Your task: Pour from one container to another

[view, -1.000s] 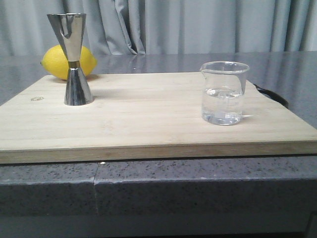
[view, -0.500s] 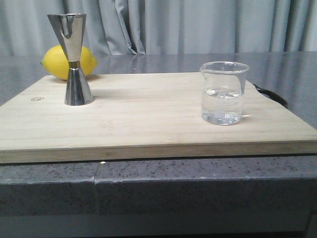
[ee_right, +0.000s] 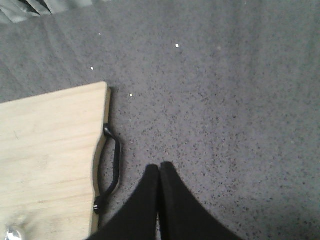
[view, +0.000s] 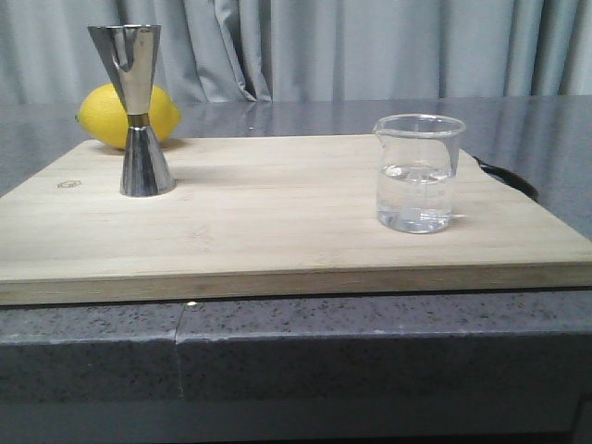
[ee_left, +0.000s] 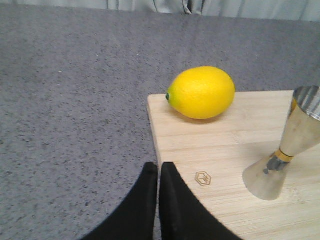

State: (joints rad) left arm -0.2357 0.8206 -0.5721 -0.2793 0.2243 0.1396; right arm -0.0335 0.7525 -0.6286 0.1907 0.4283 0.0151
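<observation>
Right end effector (ee_right: 159, 172) clenched, gripping nothing, hovering over bare counter (ee_right: 225, 100). Am seeing beaker (view: 417, 173) standing well apart from it on board (view: 277, 213), part-filled. Glass: fragile, slick. Am planning mid-wall grasp below lip.

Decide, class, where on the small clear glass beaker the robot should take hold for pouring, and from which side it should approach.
Grip the small clear glass beaker across its straight upper wall, above the liquid. Probably come in from the right with the right pincer, now shut. The pouring lip points left toward the shiny metal hourglass-shaped jigger, so a right-side hold leaves it clear.
</observation>
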